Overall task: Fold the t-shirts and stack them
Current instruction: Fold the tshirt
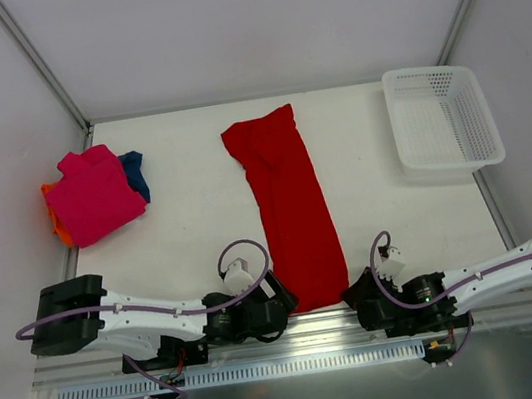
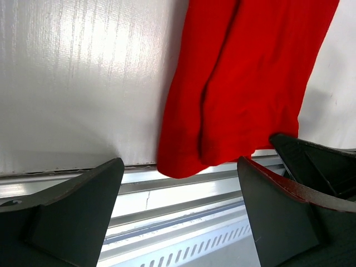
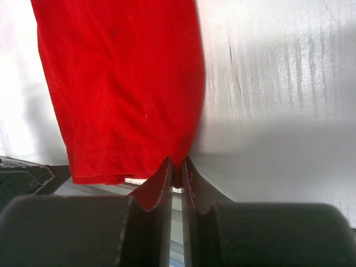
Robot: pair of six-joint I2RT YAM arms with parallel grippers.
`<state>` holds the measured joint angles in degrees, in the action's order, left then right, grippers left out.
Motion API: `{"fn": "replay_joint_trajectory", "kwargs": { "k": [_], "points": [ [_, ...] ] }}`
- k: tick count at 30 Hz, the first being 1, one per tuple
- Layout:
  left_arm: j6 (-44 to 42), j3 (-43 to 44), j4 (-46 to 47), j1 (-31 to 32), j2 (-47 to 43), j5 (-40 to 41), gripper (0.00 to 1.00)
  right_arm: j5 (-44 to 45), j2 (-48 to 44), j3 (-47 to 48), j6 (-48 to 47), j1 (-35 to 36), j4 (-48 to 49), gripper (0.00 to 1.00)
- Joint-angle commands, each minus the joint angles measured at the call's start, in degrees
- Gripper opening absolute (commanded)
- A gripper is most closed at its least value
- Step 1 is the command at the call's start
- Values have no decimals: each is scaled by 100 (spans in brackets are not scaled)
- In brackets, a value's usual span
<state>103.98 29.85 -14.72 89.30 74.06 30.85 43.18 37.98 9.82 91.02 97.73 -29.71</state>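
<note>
The bright red t-shirt point(image 1: 290, 206) lies folded into a long strip down the middle of the table, its near hem at the front edge. It fills the top of the left wrist view point(image 2: 245, 83) and of the right wrist view point(image 3: 122, 83). My right gripper point(image 3: 177, 167) is shut on the red t-shirt's near right corner. My left gripper point(image 2: 178, 189) is open and empty, its jaws on either side of the near left corner, just short of it. The magenta-pink t-shirt point(image 1: 93, 194) lies folded at the far left on the orange t-shirt point(image 1: 57, 224) and the dark blue t-shirt point(image 1: 135, 172).
A white plastic mesh basket point(image 1: 441, 118) stands at the far right. The metal rail of the table's front edge point(image 1: 309, 340) runs under both grippers. Frame posts rise at the table's back corners.
</note>
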Motion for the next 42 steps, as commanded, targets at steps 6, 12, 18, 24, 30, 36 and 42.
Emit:
{"fn": "replay_joint_trajectory", "kwargs": {
  "k": [6, 12, 18, 24, 30, 36, 42],
  "points": [
    [140, -559, -1235, 264, 846, 140, 92, -389, 87, -315, -111, 18, -606, 7],
    [35, -1005, -272, 404, 742, 290, 94, -398, 105, -315, -155, 18, -553, 7],
    [96, -1332, 100, 448, 671, 307, 94, -398, 122, -323, -181, 26, -518, 7],
    [69, -1350, 347, 457, 864, 290, 94, -415, 131, -341, -190, 18, -474, 7],
    [17, -1324, 575, 466, 1163, 88, 94, -424, 131, -367, -146, 18, -465, 6],
    [166, -1385, 637, 457, 1365, -123, 71, -389, 131, -367, -120, 26, -465, 6],
    [175, -1447, 637, 466, 1374, -290, 41, -380, 140, -341, -129, 26, -491, 6]
  ]
}}
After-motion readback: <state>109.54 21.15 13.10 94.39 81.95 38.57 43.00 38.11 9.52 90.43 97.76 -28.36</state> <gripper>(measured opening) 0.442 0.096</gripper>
